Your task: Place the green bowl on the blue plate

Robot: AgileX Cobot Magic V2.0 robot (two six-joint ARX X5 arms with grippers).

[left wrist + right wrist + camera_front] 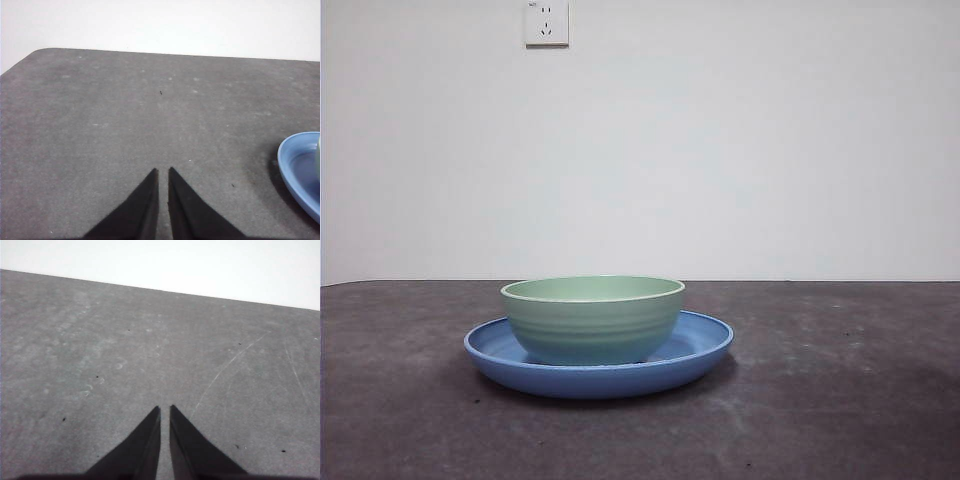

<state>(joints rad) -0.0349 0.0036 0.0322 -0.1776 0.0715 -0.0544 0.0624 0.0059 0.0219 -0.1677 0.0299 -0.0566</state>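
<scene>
One pale mint-green ridged round bowl point(592, 318), one wide glossy blue round plate point(695, 352), one dark grey speckled table point(840, 400), one white wall socket point(546, 22), and two black two-jawed claws: left claw point(163, 172), right claw point(164, 410).

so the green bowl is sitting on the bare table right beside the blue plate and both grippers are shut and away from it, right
Not quite. The green bowl is not beside the plate on the table: the front view shows it standing upright inside the blue plate, whose rim shows all around it. The rest holds: the left gripper and the right gripper are both shut and hold nothing, over bare table.
</scene>
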